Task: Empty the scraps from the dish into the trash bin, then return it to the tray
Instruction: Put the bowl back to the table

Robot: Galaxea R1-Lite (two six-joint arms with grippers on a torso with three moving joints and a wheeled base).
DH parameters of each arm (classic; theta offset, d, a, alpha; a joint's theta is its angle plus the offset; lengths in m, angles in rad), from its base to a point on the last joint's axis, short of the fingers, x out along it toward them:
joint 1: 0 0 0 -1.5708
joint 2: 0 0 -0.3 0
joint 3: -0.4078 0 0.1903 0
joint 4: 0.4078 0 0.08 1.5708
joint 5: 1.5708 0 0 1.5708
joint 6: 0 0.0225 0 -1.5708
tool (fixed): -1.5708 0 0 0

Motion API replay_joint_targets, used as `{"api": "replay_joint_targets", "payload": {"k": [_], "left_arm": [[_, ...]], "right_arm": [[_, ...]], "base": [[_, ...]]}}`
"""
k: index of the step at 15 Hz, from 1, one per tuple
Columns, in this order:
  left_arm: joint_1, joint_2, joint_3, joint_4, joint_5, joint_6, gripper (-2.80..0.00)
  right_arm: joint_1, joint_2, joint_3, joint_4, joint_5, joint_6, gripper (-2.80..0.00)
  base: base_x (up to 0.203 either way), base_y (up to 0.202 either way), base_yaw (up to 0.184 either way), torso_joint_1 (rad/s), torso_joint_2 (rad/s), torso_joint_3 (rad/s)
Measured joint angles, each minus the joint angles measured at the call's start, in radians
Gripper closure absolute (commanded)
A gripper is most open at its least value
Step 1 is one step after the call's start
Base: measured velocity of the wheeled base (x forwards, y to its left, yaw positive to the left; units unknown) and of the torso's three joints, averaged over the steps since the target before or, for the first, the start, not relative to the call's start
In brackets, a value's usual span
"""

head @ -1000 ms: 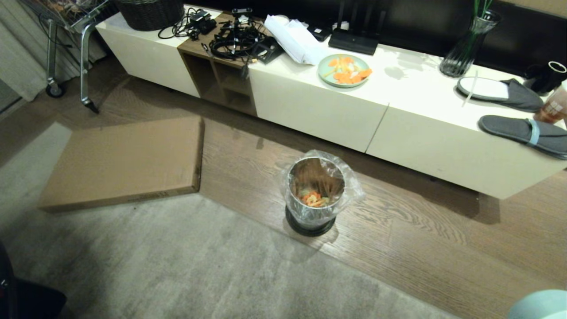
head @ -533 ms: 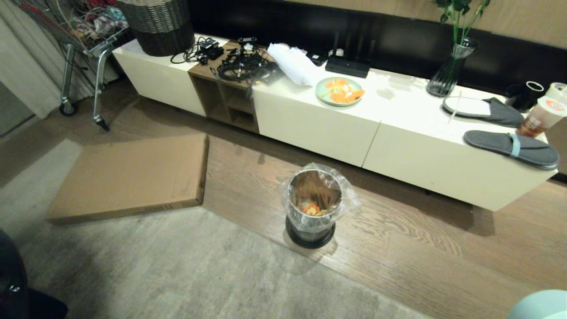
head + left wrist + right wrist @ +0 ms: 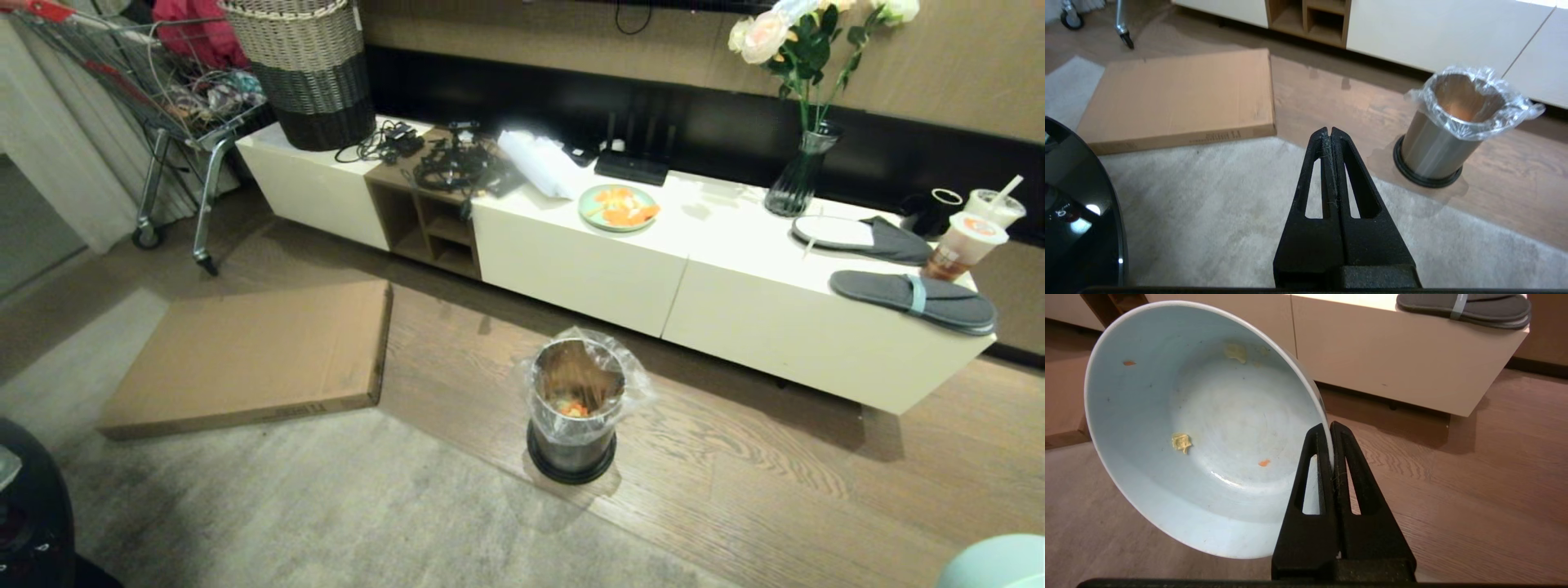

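A long cream cabinet (image 3: 735, 327) spans the far side of the wooden floor, with a flat cardboard box (image 3: 253, 355) lying on the floor toward its left end; the steel trash bin (image 3: 575, 408) stands on the floor in front of the cabinet's middle, its clear liner folded over the rim and orange scraps (image 3: 574, 406) at its bottom. The right gripper (image 3: 1329, 428) pinches the rim of the pale blue dish (image 3: 1200, 428), tilted on edge over the floor with only a few yellow and orange specks stuck inside; the left gripper (image 3: 1329, 132) hangs over the grey rug (image 3: 326, 506) with its fingers pressed together on nothing.
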Motion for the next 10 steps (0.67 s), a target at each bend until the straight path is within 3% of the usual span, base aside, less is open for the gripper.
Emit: {"api": "replay_joint_targets", "payload": {"k": [8, 10], "left_arm": [[0.0, 0.0, 0.0, 0.0, 0.001, -0.002, 0.0], [0.0, 0.0, 0.0, 0.0, 0.001, -0.003, 0.0]], "right_arm": [[0.0, 0.0, 0.0, 0.0, 0.0, 0.0, 0.0], [0.0, 0.0, 0.0, -0.001, -0.002, 0.001, 0.0]], "base": [[0.0, 0.0, 0.0, 0.003, 0.0, 0.203], [0.0, 0.0, 0.0, -0.001, 0.0, 0.035]]}}
